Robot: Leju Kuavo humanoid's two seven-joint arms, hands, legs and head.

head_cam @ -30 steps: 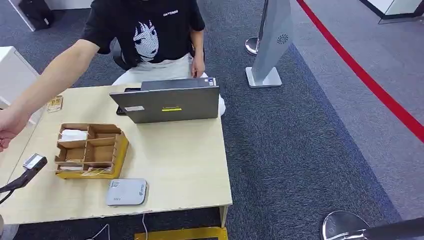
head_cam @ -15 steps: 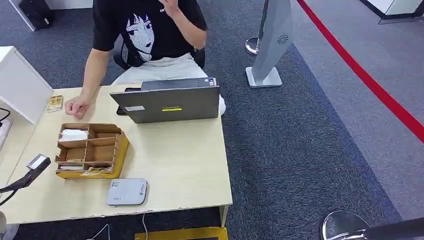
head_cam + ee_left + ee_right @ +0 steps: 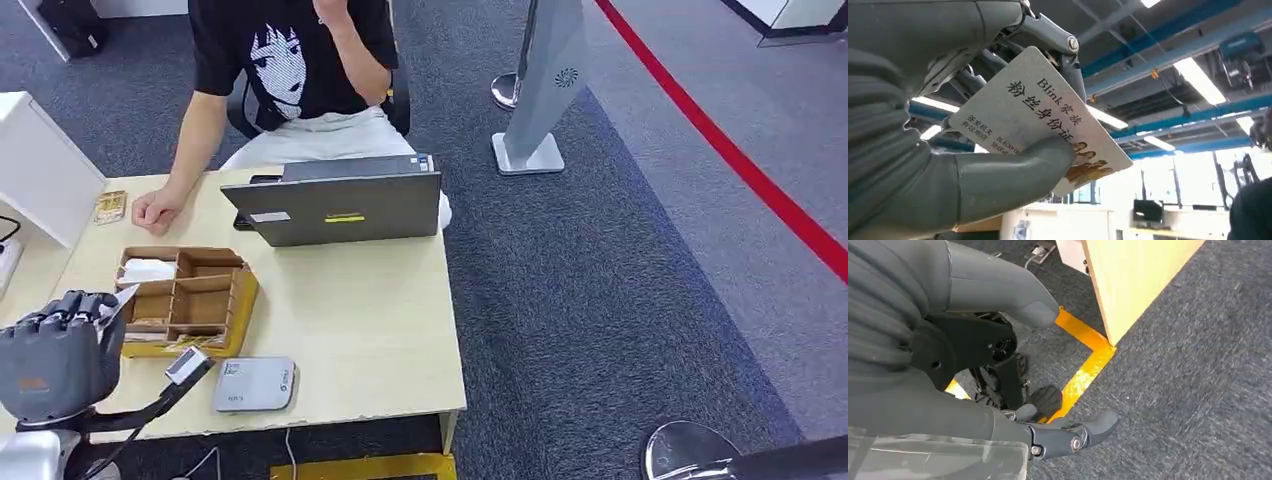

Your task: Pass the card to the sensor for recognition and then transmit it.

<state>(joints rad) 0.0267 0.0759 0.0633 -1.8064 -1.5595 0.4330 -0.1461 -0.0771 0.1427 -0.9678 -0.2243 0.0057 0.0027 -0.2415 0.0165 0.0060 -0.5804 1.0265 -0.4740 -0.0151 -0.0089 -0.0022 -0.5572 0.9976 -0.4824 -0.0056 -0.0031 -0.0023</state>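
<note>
I read "Blink" (plus Chinese print) on the card (image 3: 1040, 117), pinched between my left hand's (image 3: 58, 355) thumb and fingers, near the wooden organizer (image 3: 185, 300). My right hand (image 3: 1013, 405) hangs slack, grasping nothing, by the table leg (image 3: 1133, 285).

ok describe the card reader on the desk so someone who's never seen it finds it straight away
Start at the light wooden desk with the grey laptop. Along its near edge, just in front of the brown compartment box, lies the card reader. It is a flat, pale grey slab with rounded corners, unlike the open wooden box behind it.
</note>
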